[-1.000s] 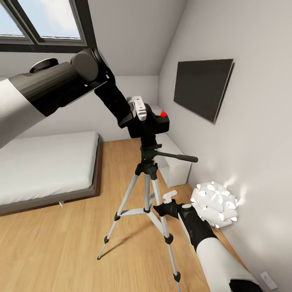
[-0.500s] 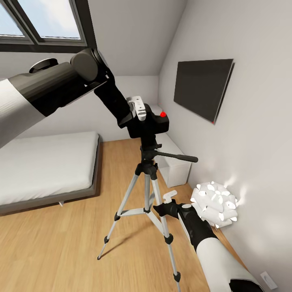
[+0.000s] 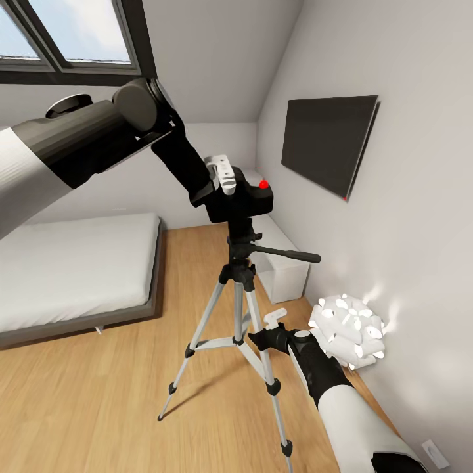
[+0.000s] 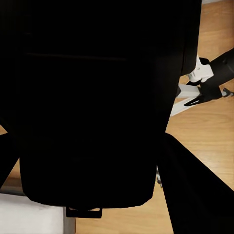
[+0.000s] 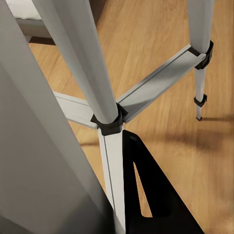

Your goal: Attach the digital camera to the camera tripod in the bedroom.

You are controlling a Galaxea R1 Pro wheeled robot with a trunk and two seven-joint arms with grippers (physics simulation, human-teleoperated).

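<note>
Boxy black digital camera (image 3: 242, 201) tops thin silver-legged camera tripod (image 3: 238, 309).

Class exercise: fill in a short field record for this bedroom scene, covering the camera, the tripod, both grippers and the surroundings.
camera: digital camera, black with a red dot, sitting atop the tripod head
tripod: camera tripod standing on the wood floor, pan handle pointing toward the right wall
left gripper: left gripper closed on the camera
right gripper: right gripper low beside a tripod leg, open, holding nothing
surroundings: bed at left, dark wall panel at right
</note>
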